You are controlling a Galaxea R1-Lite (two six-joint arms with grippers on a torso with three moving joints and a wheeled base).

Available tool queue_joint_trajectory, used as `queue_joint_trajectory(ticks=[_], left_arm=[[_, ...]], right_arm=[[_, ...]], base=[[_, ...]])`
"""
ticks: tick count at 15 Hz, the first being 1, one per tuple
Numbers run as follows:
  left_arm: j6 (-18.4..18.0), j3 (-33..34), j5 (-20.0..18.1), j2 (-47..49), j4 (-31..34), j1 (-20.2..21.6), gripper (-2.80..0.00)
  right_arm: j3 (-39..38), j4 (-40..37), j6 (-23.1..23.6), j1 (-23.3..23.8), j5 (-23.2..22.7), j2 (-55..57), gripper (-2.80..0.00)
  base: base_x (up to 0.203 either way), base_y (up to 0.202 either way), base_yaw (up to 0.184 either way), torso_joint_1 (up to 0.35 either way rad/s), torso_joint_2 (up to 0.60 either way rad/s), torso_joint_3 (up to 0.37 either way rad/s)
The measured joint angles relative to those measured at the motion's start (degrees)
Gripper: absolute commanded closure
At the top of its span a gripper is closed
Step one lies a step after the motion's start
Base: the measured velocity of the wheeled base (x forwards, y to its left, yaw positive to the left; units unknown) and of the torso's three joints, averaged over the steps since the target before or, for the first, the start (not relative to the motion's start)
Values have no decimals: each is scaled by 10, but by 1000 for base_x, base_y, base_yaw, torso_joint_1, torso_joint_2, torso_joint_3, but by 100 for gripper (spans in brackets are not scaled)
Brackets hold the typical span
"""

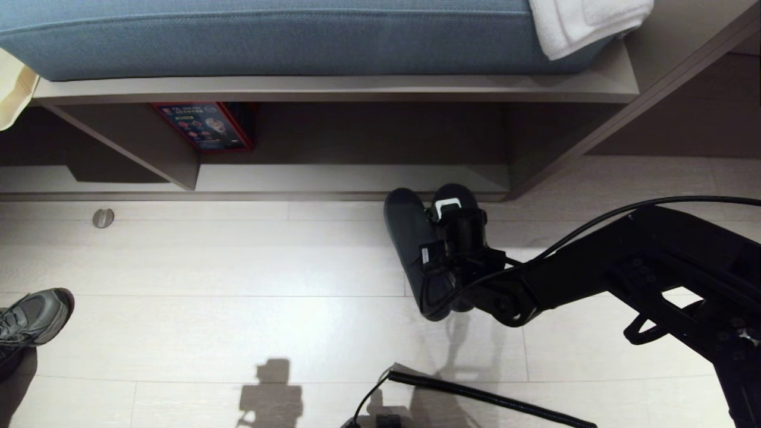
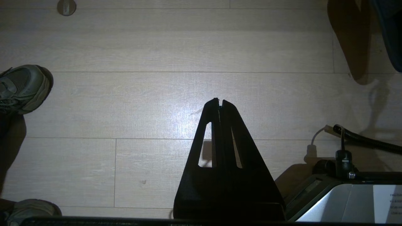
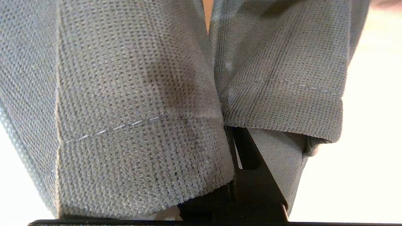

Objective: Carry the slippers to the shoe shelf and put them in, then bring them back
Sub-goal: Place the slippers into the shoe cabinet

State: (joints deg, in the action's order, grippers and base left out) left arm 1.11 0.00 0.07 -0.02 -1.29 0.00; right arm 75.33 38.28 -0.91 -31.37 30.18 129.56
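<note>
Hanging pinched together in the right tool (image 1: 447,238), the slippers (image 1: 416,249) sit above the floor (image 1: 238,267) just before the shoe shelf (image 1: 357,178) (toes toward it); the left tool (image 2: 220,102), fingers closed on nothing, points floorward.

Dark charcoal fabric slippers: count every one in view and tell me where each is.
2. Both dark charcoal fabric slippers hang side by side, pinched together in the right claw, above the pale floor just before the taupe wooden shoe shelf. None sits inside it.
</note>
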Motion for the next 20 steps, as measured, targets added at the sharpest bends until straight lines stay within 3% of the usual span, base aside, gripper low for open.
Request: queue_joint_trajectory(ticks=[9, 17, 20], left_arm=[[0, 0, 0, 0, 0, 0, 0], [0, 0, 0, 0, 0, 0, 0], [0, 0, 0, 0, 0, 0, 0]], right_arm=[[50, -8, 27, 5, 22, -1, 0], [46, -4, 28, 5, 26, 1, 0], [42, 4, 31, 4, 29, 2, 0]], base=[[0, 0, 0, 0, 0, 0], [172, 0, -2, 1, 3, 2], [18, 0, 1, 2, 2, 0]])
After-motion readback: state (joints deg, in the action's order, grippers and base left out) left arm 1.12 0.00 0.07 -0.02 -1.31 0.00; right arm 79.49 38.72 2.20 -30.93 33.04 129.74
